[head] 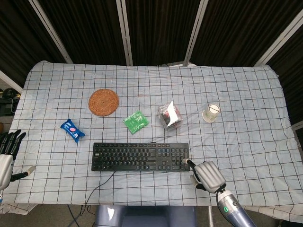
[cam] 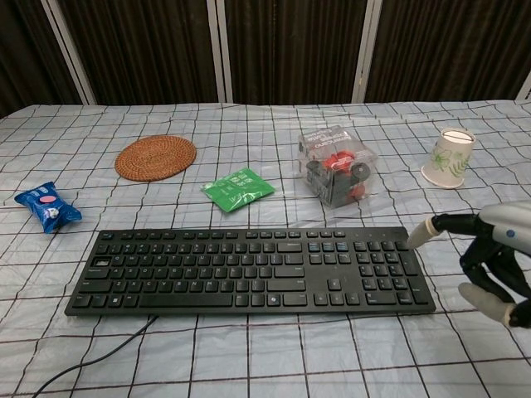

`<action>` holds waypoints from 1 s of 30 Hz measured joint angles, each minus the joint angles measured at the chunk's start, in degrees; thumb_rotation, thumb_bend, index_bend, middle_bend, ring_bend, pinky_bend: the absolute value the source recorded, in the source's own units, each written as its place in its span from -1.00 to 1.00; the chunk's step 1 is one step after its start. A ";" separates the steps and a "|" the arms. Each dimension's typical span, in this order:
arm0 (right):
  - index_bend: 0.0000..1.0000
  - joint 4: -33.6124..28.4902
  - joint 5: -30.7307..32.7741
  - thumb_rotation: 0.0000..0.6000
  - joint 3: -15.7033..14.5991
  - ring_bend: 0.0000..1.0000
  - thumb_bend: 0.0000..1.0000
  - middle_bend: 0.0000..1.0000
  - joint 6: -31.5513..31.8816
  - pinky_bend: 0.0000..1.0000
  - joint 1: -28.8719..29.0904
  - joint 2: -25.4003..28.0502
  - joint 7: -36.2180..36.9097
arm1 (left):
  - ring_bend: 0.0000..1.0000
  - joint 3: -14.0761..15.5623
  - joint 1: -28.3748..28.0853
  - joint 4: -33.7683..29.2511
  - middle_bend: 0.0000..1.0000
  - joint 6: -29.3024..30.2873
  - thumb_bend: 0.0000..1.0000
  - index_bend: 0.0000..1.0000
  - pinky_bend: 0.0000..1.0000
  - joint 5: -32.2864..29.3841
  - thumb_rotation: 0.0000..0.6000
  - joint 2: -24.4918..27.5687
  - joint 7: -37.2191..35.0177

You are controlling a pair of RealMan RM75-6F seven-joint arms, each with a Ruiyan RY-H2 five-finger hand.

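A black keyboard (head: 140, 156) (cam: 249, 269) lies at the front middle of the checked cloth, its cable trailing off the near edge. My right hand (head: 206, 174) (cam: 489, 265) hovers just off the keyboard's right end and holds nothing. One fingertip (cam: 417, 235) reaches out to the keyboard's far right corner, and I cannot tell whether it touches. The other fingers hang apart, bent downward. My left hand (head: 5, 161) sits at the table's left edge with its fingers spread. It is empty and shows only in the head view.
Behind the keyboard lie a green packet (head: 136, 121) (cam: 238, 187) and a clear bag of red and black items (head: 170, 116) (cam: 334, 167). A paper cup (head: 210, 113) (cam: 449, 157) stands at the right. A woven coaster (head: 103, 101) and a blue packet (head: 72, 130) lie at the left.
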 measured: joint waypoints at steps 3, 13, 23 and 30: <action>-0.62 0.25 1.22 1.00 -0.46 0.44 0.06 0.48 -0.36 0.19 0.33 -1.17 -2.21 | -1.00 0.02 0.00 0.00 -1.00 0.02 -1.00 -1.00 -1.00 0.05 1.00 0.00 -0.02; -0.73 1.30 8.63 1.00 -0.56 0.45 0.12 0.48 -1.01 0.20 1.65 -4.24 -7.17 | -1.00 -0.03 -0.08 0.01 -1.00 -0.21 -1.00 -1.00 -1.00 -0.14 1.00 0.12 -0.52; -0.74 1.76 13.42 1.00 -0.57 0.45 0.12 0.48 -0.70 0.20 2.85 -5.70 -9.40 | -1.00 -0.02 -0.20 -0.03 -1.00 -0.41 -1.00 -1.00 -1.00 -0.16 1.00 0.09 -0.19; -0.74 2.09 16.72 1.00 -0.34 0.45 0.14 0.48 -0.19 0.19 3.86 -6.83 -10.60 | -1.00 -0.06 -0.22 -0.18 -1.00 -0.40 -1.00 -1.00 -1.00 -0.22 1.00 0.03 0.05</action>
